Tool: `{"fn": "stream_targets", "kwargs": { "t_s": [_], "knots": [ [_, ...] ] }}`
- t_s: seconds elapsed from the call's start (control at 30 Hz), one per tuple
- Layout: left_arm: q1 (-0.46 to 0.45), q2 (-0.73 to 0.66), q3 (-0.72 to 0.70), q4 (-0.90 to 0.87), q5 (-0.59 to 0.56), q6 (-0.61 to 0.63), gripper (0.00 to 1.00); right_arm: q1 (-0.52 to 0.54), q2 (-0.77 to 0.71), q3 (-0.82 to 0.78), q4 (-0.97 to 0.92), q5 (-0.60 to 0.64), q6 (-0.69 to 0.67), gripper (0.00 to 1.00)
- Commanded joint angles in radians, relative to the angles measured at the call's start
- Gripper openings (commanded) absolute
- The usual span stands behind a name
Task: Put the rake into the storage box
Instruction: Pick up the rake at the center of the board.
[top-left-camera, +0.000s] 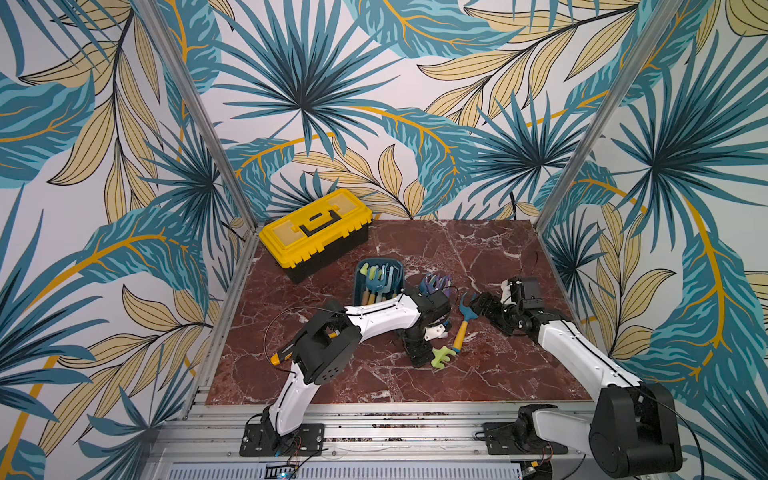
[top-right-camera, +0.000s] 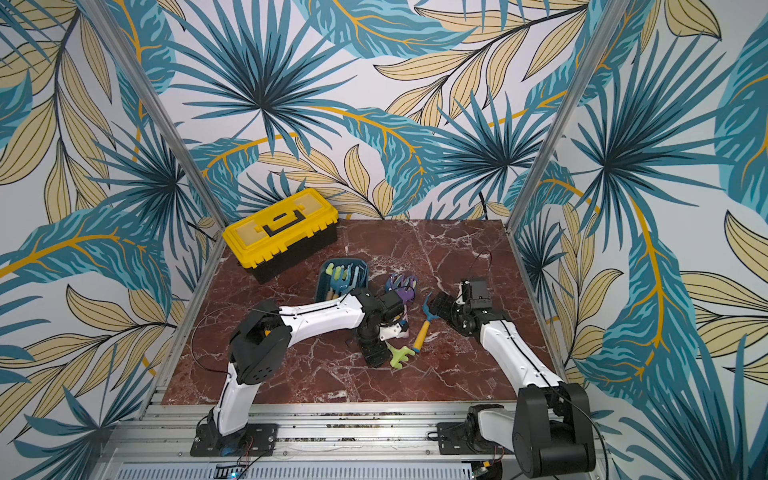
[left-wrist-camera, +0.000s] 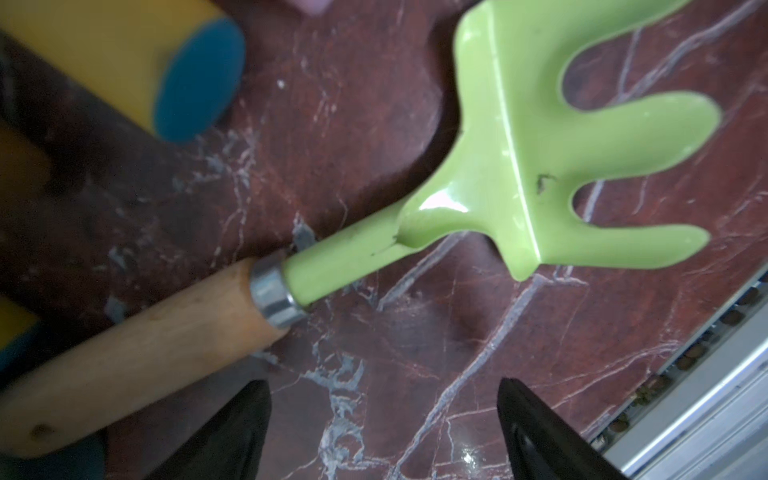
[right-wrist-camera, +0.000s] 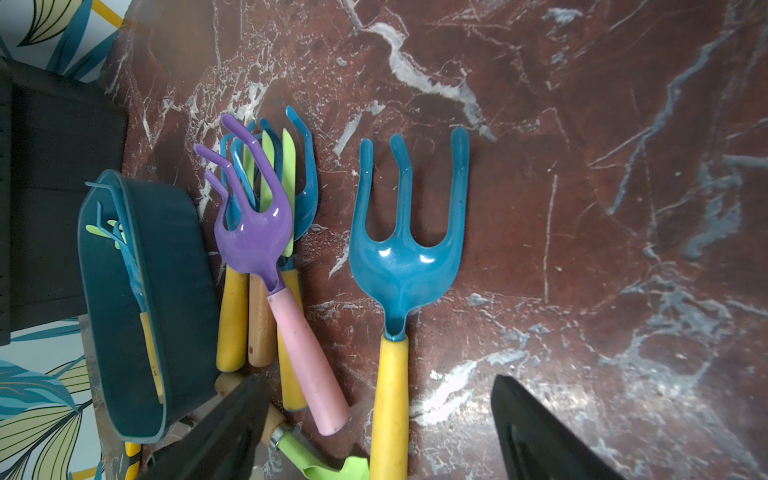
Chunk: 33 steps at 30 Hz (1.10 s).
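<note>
A light-green rake (top-left-camera: 444, 356) (top-right-camera: 401, 356) with a wooden handle (left-wrist-camera: 145, 345) lies on the marble near the front. My left gripper (top-left-camera: 419, 353) (left-wrist-camera: 382, 415) hangs open right beside it, over bare marble, holding nothing. A blue three-pronged rake (top-left-camera: 464, 322) (right-wrist-camera: 405, 257) with a yellow handle lies to its right. My right gripper (top-left-camera: 482, 305) (right-wrist-camera: 380, 411) is open above that handle, not closed on it. The dark teal storage box (top-left-camera: 380, 261) (top-right-camera: 347, 261) (right-wrist-camera: 166, 291) behind holds several tools.
A pile of rakes topped by a purple one (top-left-camera: 434, 282) (right-wrist-camera: 253, 232) with a pink handle lies just right of the box. A yellow-lidded black toolbox (top-left-camera: 316, 226) stands at the back left. The aluminium rail (left-wrist-camera: 706, 395) runs along the table's front edge.
</note>
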Motion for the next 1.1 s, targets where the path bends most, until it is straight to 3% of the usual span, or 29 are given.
{"fn": "stream_targets", "kwargs": {
  "t_s": [0.0,0.13,0.47,0.57,0.8,1.07],
  "knots": [
    [-0.008,-0.089,0.015,0.046,-0.022,0.018,0.93,-0.004,0.008,-0.026,0.014,-0.016,0.009,0.89],
    [0.011,-0.093,0.046,0.107,-0.008,0.096,0.97,-0.004,-0.009,-0.031,0.014,-0.002,0.005,0.89],
    [0.105,0.065,0.137,0.083,0.129,0.215,0.96,-0.008,-0.008,-0.033,0.011,0.001,0.002,0.89],
    [0.103,0.071,0.134,0.051,0.127,0.204,0.96,-0.01,-0.006,-0.034,0.01,0.004,0.0,0.89],
    [0.071,-0.041,-0.026,0.1,0.109,0.136,0.96,-0.012,0.012,-0.032,0.017,-0.007,0.002,0.89],
    [0.043,-0.072,-0.153,0.162,0.097,0.048,0.93,-0.012,0.006,-0.035,0.018,-0.007,0.004,0.89]
  ]
}}
